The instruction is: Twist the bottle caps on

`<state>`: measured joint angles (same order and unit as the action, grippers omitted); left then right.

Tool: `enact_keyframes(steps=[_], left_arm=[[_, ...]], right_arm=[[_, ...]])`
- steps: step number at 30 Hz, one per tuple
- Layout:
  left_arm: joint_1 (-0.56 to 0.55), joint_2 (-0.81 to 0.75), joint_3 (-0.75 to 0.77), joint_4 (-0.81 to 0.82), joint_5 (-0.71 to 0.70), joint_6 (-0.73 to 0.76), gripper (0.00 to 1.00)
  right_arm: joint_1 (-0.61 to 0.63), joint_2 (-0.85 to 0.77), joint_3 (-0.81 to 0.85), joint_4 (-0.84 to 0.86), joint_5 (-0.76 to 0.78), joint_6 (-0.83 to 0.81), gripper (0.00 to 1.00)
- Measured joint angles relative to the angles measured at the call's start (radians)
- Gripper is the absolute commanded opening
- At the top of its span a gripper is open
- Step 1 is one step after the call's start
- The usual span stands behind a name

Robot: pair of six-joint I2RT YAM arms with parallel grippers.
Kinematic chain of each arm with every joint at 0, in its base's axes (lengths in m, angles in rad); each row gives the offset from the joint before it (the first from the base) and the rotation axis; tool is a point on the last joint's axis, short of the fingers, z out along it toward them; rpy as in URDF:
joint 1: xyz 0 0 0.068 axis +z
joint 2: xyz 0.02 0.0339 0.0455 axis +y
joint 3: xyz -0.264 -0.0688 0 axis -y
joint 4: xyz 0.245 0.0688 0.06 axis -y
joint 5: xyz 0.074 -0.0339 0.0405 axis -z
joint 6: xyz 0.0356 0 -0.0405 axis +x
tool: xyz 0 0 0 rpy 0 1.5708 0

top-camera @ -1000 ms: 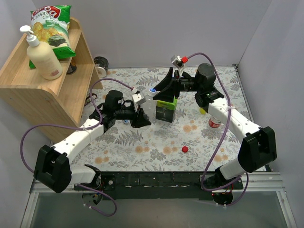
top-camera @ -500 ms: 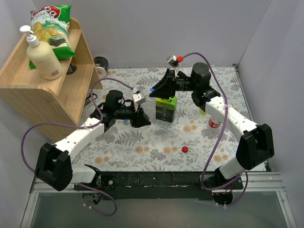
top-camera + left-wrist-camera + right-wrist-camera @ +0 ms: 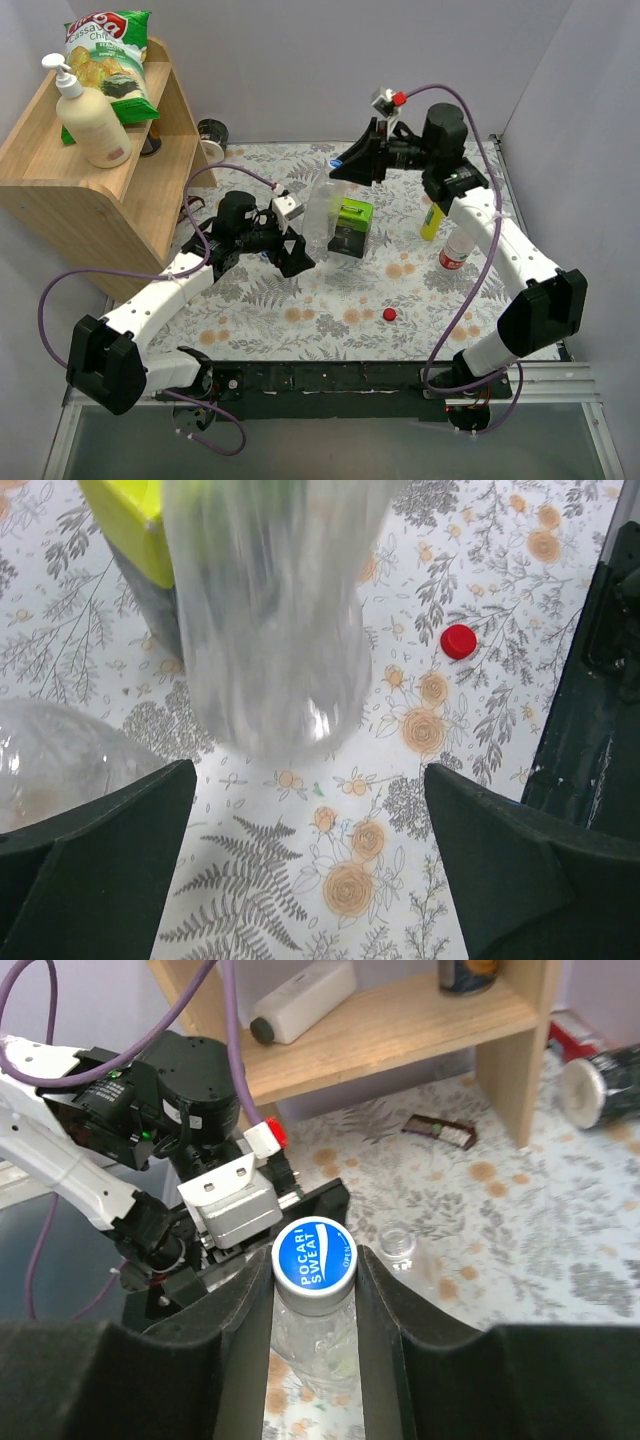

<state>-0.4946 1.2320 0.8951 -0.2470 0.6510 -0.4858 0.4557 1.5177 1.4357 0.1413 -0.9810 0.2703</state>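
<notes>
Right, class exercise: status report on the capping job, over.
Left gripper jaws open, not touching clear bottle. Right gripper jaws shut on blue cap atop it. Red cap loose on table. Green box beside bottle, not blocking.

Blue cap (image 3: 314, 1253): white lettering "POCARI SWEAT" across its top, small "OPEN" near its rim; snack bag (image 3: 108, 50) on the wooden shelf (image 3: 35, 135): partly legible "Cassa…" above "Chi…", remaining print too small to read.

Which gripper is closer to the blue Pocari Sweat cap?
Right. The right gripper clamps the blue cap; the left gripper is open beside the bottle, lower down.
</notes>
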Motion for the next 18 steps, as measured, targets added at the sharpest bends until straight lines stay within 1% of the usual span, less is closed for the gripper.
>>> enact_keyframes(steps=[4,8,12,18], left_arm=[[0.002,-0.034,0.0,-0.074,-0.035,0.01,0.98],[0.002,-0.037,0.0,-0.158,-0.01,0.044,0.98],[0.002,-0.037,-0.001,-0.207,0.014,0.066,0.98],[0.002,-0.037,-0.004,-0.259,0.027,0.099,0.98]], right_arm=[[-0.083,0.001,0.135,-0.067,-0.041,-0.043,0.01],[-0.156,0.005,0.265,-0.129,-0.031,-0.138,0.01],[-0.208,0.024,0.275,-0.147,0.021,-0.232,0.01],[-0.258,0.138,0.238,-0.142,0.158,-0.341,0.01]])
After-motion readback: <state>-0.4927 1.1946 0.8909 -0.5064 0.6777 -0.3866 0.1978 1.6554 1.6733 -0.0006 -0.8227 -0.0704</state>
